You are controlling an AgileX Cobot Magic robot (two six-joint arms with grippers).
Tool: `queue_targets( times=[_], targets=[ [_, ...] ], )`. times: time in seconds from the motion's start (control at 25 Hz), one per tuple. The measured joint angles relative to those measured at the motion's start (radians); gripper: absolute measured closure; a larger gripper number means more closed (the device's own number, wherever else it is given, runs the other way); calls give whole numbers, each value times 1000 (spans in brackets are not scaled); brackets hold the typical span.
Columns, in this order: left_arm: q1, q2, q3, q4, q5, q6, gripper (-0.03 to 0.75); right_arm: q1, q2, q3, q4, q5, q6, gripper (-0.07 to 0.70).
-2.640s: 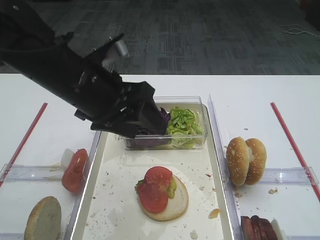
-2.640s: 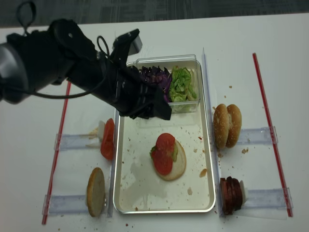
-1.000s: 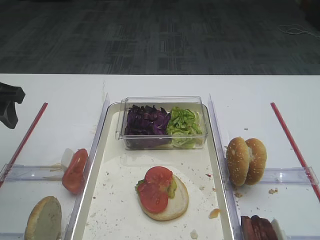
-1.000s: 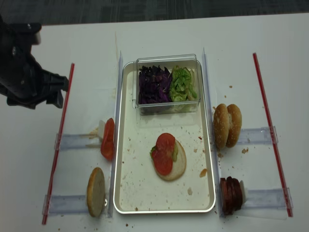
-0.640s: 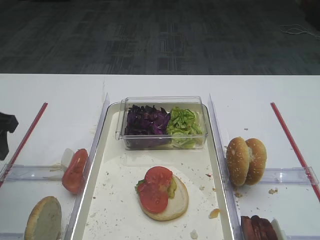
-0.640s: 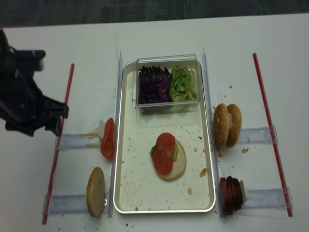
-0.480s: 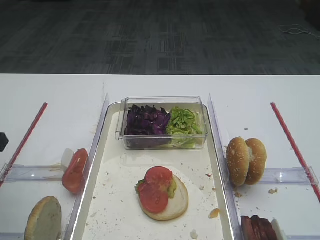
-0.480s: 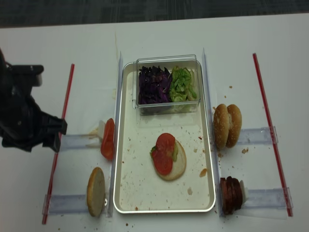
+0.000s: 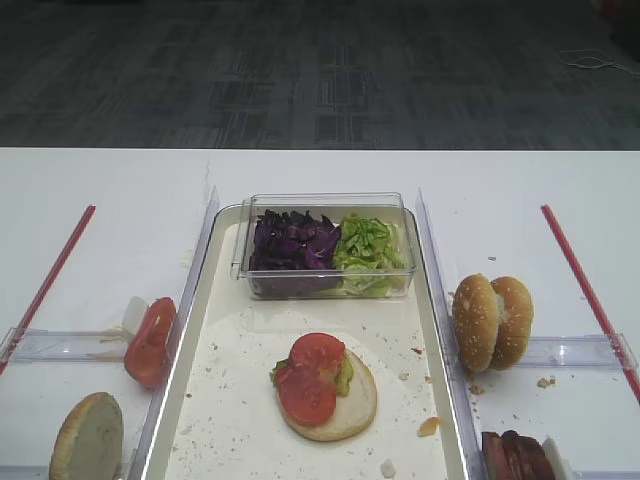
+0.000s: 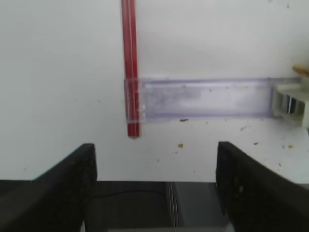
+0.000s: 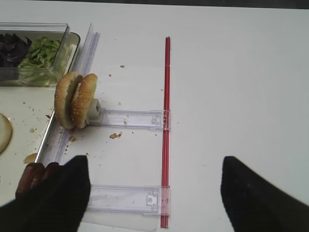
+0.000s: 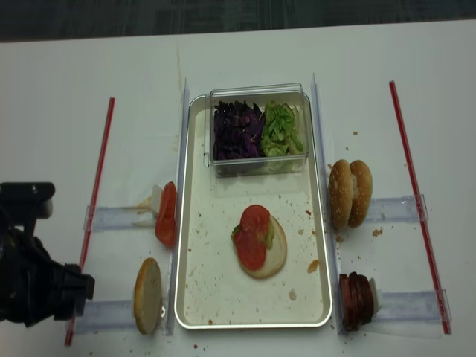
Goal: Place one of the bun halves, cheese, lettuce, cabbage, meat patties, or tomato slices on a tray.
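The cream tray (image 12: 192, 297) holds a flat bun half (image 12: 274, 256) topped with lettuce bits and two tomato slices (image 12: 253, 234). More tomato slices (image 12: 166, 214) and a bun half (image 12: 147, 294) stand left of it. Sesame bun halves (image 12: 351, 193) and meat patties (image 12: 355, 300) stand to the right. Cabbage (image 12: 238, 130) and lettuce (image 12: 282, 128) fill a clear box. Cheese is out of view. My left gripper (image 10: 155, 147) is open and empty over the table's near-left edge. My right gripper (image 11: 155, 162) is open and empty, right of the patties (image 11: 34, 176).
Red strips (image 12: 97, 186) (image 12: 413, 186) run down both sides of the table. Clear plastic holders (image 12: 111, 218) (image 12: 394, 208) lie beside the tray. The left arm (image 12: 33, 282) sits at the near-left corner. Crumbs dot the tray (image 9: 250, 400).
The left arm has drawn back from the clear box, gone left and then toward the near-left corner, leaving the second overhead view. The food has not moved.
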Motion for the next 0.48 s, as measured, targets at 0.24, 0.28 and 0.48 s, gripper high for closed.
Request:
queue_targets(
  times=[0.24,0.28,0.48],
  targets=[
    [0,-125,24,-6,9,-5,204,0,0,0,0,2,0,41],
    [0,-147,24,-13,14,-6,204,0,0,0,0,2,0,41],
    [0,-268,24,-28,61,-7,204,0,0,0,0,2,0,41]
  ],
)
